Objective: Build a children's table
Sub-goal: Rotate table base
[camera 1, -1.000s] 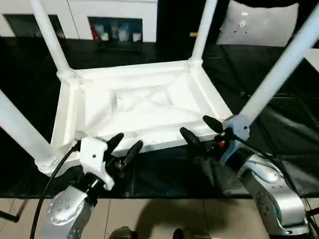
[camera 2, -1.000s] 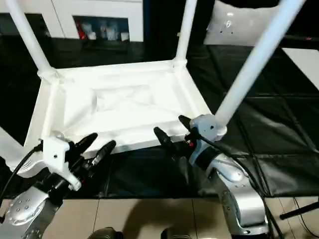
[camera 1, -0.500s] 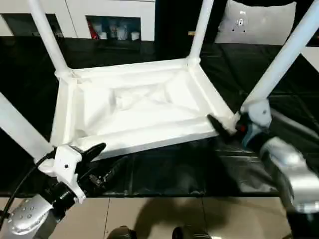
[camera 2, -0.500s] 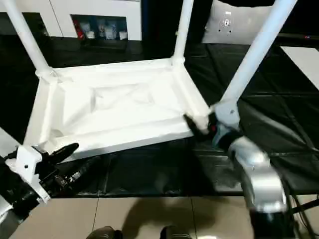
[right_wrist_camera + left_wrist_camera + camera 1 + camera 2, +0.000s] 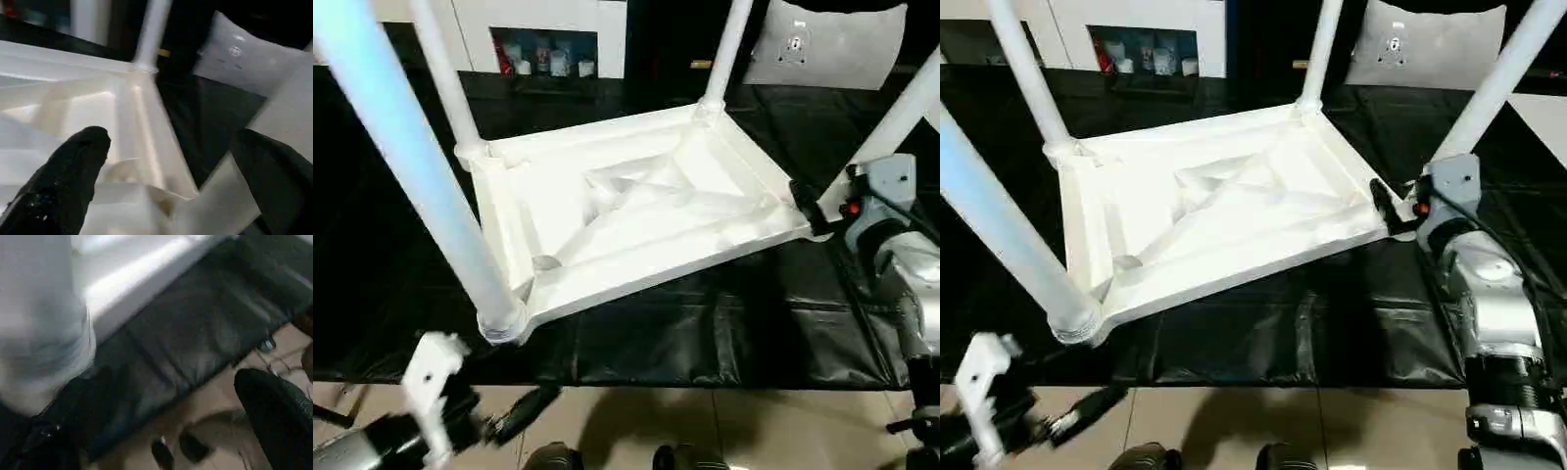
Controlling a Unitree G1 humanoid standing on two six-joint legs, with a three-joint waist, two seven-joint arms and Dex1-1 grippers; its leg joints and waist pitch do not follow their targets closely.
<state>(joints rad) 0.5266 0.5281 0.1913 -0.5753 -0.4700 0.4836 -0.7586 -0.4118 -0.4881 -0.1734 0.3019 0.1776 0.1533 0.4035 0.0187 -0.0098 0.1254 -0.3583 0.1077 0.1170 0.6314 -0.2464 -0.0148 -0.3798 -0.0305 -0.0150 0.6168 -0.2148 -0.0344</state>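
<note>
The children's table [image 5: 636, 220] is lying upside down on a black mat [image 5: 705, 333], ribbed underside facing up, with all four white legs seated in the corner sockets and sticking upward. The near-left leg [image 5: 421, 176] rises right past the camera, so it looks huge, and its socket end sits at the corner closest to the floor edge of the mat. The far-left leg [image 5: 445, 78] and the far-right leg [image 5: 724, 54] stand at the back corners, and the near-right leg [image 5: 901, 108] angles up toward the picture's right edge.

The right gripper [image 5: 1389, 204] is right at the near-right corner of the tabletop with its two black fingers spread wide. In the right wrist view the corner and the leg base sit between them, but I can't tell whether either pad actually touches the plastic.

The left gripper [image 5: 514, 419] is down low, off the mat and over the tiled floor [image 5: 744, 431], well apart from the table — its fingers look spread and there's nothing between them.

Behind the mat there's a white cabinet [image 5: 543, 34] with glass doors and a grey cushion-like thing [image 5: 822, 44] — that one's blurry
</note>
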